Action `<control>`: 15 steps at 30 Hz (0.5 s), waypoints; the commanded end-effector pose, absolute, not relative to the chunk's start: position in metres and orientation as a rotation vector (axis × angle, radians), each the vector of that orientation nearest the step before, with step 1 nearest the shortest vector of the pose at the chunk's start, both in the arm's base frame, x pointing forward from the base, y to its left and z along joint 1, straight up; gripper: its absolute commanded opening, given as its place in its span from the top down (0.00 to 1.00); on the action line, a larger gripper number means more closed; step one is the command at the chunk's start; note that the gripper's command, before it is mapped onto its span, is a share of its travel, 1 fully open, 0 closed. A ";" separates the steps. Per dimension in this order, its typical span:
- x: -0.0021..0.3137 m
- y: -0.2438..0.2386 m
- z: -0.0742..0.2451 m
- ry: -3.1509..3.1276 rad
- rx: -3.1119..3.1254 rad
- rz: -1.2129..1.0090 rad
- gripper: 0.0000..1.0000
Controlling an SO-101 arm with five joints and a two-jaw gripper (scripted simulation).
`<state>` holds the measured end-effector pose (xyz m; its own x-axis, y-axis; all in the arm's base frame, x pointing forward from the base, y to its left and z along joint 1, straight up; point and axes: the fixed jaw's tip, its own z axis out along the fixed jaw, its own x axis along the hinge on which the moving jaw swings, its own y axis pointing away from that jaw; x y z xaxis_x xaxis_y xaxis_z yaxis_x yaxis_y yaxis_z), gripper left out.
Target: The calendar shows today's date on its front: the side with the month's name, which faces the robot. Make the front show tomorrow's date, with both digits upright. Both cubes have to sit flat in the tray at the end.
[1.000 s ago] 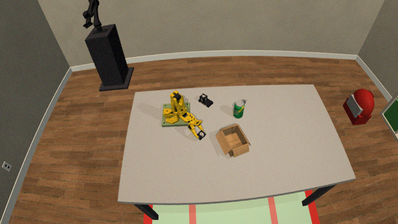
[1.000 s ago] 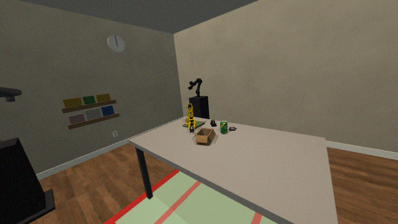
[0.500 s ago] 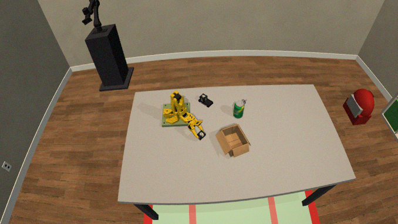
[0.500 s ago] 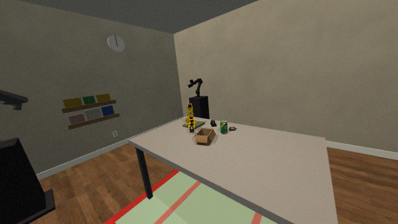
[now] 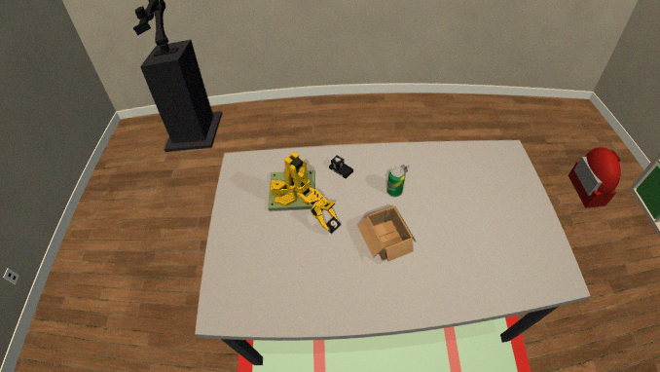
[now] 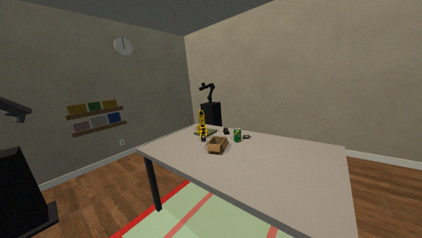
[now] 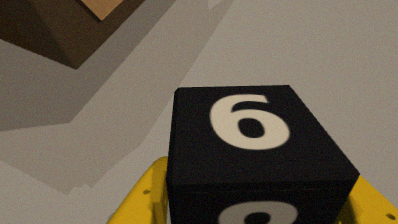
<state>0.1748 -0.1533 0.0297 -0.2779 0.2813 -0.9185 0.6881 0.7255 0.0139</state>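
Wrist view: jaws clamped on black cube [image 7: 255,155], 6 on top; keep it level, lower to table here, beside cardboard box; set flat.

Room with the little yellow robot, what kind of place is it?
Probably a robot test room or workshop. A small yellow arm stands on a big grey table, its gripper shut on a black number cube. A second, black arm sits on a pedestal by the wall, and wall shelves hold colored panels.
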 end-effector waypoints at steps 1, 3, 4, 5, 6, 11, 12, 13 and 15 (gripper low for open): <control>0.175 -0.156 0.030 1.851 0.749 -0.491 1.00; 0.175 -0.156 0.028 1.851 0.749 -0.491 1.00; 0.175 -0.156 0.028 1.851 0.749 -0.491 1.00; 0.175 -0.156 0.027 1.851 0.749 -0.491 1.00; 0.174 -0.156 0.026 1.851 0.749 -0.491 1.00; 0.174 -0.156 0.026 1.851 0.749 -0.491 1.00; 0.174 -0.156 0.026 1.851 0.749 -0.491 1.00; 0.174 -0.156 0.026 1.851 0.749 -0.491 1.00; 0.174 -0.156 0.025 1.851 0.749 -0.491 1.00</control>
<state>0.1743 -0.1528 0.0240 -0.2795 0.2827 -0.9176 0.6882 0.7254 0.0138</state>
